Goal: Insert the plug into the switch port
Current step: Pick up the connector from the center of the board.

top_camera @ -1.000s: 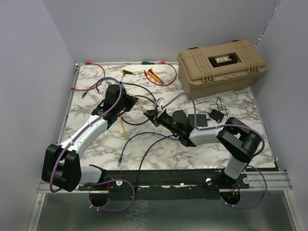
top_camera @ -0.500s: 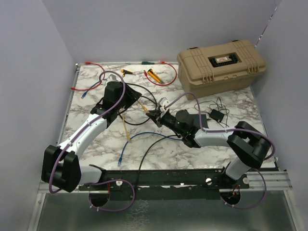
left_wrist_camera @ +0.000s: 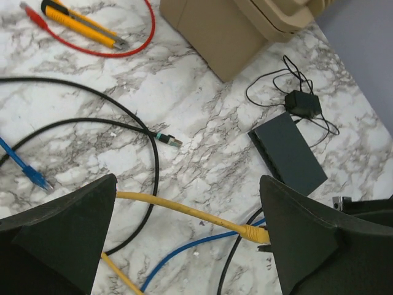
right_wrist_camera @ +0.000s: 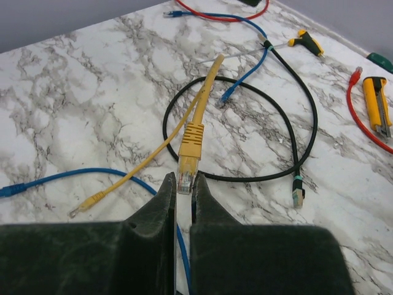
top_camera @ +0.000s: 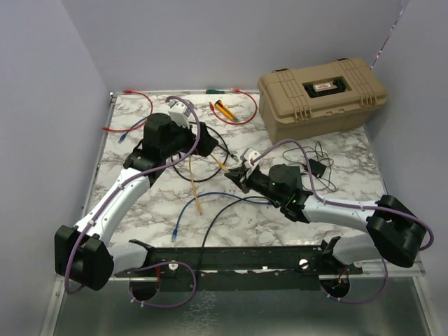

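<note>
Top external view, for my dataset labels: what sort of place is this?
Probably a robot lab bench for network cabling: marble-patterned tabletop, yellow patch cable, flat dark-grey switch box, tan hard plastic case.

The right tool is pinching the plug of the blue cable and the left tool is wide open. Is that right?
Not quite. The right tool is pinching the plug of the yellow cable, not blue; the right wrist view shows it. The left tool is wide open.
</note>
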`<move>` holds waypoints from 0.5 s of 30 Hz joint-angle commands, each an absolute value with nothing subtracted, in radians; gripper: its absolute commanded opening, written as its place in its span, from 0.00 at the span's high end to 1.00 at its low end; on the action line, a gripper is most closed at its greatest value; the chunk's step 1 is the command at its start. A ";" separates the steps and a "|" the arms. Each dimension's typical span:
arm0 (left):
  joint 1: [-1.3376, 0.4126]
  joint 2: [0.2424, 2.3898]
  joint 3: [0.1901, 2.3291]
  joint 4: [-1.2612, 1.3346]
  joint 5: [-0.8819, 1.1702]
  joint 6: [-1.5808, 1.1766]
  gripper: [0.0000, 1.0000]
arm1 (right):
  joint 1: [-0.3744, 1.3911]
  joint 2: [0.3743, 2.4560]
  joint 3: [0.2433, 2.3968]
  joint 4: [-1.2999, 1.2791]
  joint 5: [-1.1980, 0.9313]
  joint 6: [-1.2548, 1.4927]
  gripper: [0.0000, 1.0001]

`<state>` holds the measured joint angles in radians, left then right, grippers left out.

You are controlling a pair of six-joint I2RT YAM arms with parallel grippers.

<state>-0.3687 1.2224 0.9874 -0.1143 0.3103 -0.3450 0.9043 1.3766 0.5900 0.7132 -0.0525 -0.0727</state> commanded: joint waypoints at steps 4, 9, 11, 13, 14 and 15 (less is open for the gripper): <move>-0.370 1.114 1.004 -0.174 0.383 0.059 0.01 | 0.900 1.240 0.561 0.506 -0.139 -0.085 0.99; -0.377 1.069 0.980 -0.174 0.478 0.200 0.01 | 0.895 1.150 0.542 0.424 -0.178 -0.103 0.99; -0.387 1.057 0.970 -0.175 0.524 0.261 0.01 | 0.892 1.117 0.539 0.388 -0.197 -0.108 0.99; -0.402 1.043 0.951 -0.175 0.564 0.330 0.01 | 0.890 1.083 0.532 0.368 -0.211 -0.109 0.99; -0.414 1.037 0.942 -0.178 0.572 0.362 0.02 | 0.889 1.068 0.527 0.362 -0.216 -0.108 0.99; -0.425 1.033 0.931 -0.181 0.581 0.399 0.02 | 0.888 1.053 0.522 0.360 -0.220 -0.107 0.99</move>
<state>-0.3889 1.0599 0.9741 -0.1600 0.4686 0.1997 0.8948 1.1091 0.5488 0.4339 -0.1650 -0.0914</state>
